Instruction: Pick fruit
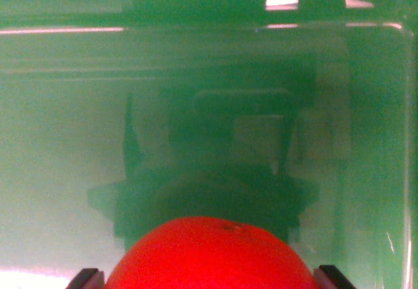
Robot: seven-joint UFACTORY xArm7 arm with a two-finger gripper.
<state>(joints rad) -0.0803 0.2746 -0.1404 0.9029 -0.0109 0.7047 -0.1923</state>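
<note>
A round red-orange fruit [210, 255] fills the bottom centre of the wrist view. It sits between my gripper's two dark fingertips, one at the lower left corner [86, 278] and one at the lower right [334, 278]. The gripper [210, 279] is shut on the fruit. Below it lies the glossy green floor of a bin [59, 145], where a dark reflection of the gripper and fruit shows in the middle. Only the fruit's upper half is in view.
The green bin's far wall [196, 34] runs across the top, with bright light glints on its rim. Its right wall [405, 138] rises along the wrist view's right edge. Nothing else lies on the bin floor in view.
</note>
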